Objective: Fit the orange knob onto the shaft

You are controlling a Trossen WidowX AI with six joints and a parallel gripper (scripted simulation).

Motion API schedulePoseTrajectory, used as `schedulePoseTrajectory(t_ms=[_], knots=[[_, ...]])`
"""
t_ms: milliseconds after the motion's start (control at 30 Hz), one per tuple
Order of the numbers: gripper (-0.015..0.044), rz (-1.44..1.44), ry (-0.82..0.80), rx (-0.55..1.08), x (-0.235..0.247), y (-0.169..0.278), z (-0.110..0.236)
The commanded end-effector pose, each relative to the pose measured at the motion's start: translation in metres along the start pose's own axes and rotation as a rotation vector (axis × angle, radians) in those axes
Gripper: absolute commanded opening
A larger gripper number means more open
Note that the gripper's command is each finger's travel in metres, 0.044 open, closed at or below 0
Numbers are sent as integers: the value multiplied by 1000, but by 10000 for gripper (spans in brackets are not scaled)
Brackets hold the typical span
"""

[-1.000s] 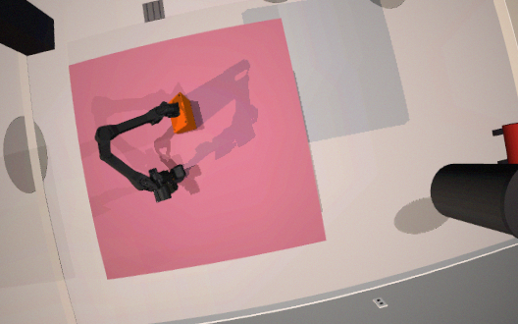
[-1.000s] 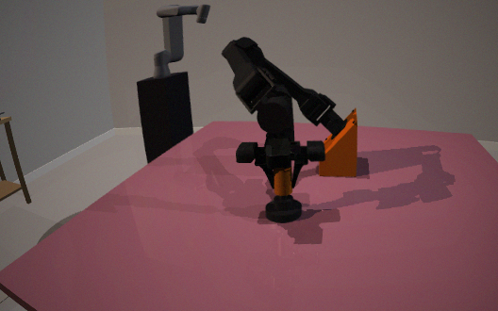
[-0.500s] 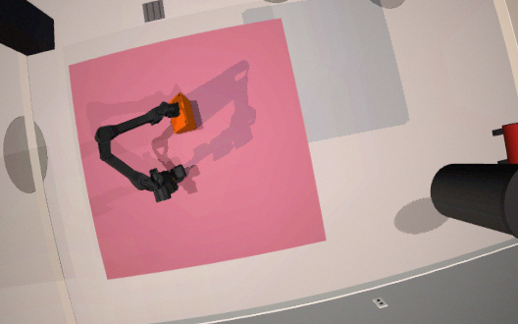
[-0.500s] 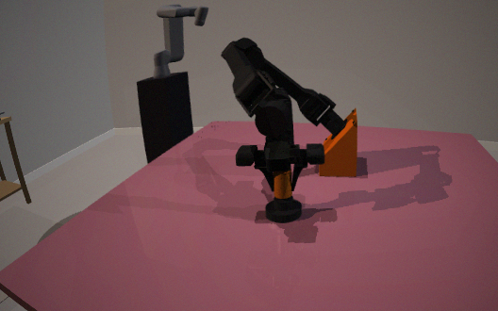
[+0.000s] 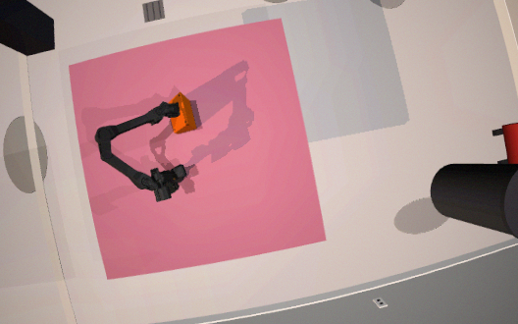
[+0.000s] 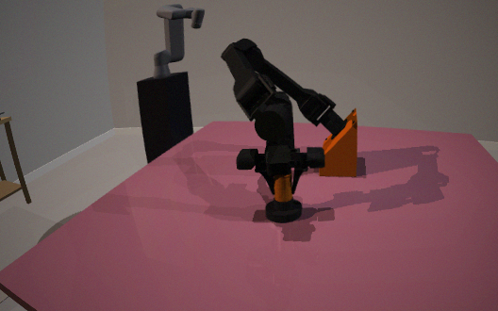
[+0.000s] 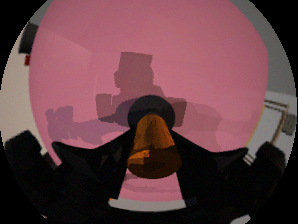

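End effector [image 6: 283,188] grips orange knob [image 6: 282,187] over pedestal [image 6: 283,209]; orange mount [image 6: 342,148] behind, seemingly apart

The table top [image 6: 171,245] has a smooth pink surface with a faint sheen; soft reflections of the arm show on it. The arm [image 6: 256,90] looks like matt black plastic, with little shine on its links. The knob [image 6: 283,188] is smooth and orange, slightly glossy, with a bright highlight on its side in the wrist view. The pedestal [image 6: 283,210] is dark and matt. The arm's orange base [image 6: 342,146] is flat-faced and matt. The side shelf [image 6: 1,188] looks like pale wood. The far arm [image 6: 171,33] is dull grey, on a matt black stand [image 6: 163,113].
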State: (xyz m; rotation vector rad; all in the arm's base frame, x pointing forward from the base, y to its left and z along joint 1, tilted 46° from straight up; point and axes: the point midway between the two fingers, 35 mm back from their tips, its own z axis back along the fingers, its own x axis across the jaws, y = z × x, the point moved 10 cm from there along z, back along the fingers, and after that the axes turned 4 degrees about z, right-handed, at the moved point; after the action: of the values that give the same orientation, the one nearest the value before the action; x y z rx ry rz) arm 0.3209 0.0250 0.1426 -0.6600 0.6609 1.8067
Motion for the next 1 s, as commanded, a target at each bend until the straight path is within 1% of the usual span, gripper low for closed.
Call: schedulePoseTrajectory(t_ms=[0, 33, 600, 867, 933, 967], knots=[[0, 0, 0, 0, 0, 0, 0], [0, 0, 0, 0, 0, 0, 0], [440, 0, 0, 0, 0, 0, 0], [440, 0, 0, 0, 0, 0, 0], [440, 0, -3, -1, 0, -2, 10], [440, 0, -5, -2, 0, -3, 23]])
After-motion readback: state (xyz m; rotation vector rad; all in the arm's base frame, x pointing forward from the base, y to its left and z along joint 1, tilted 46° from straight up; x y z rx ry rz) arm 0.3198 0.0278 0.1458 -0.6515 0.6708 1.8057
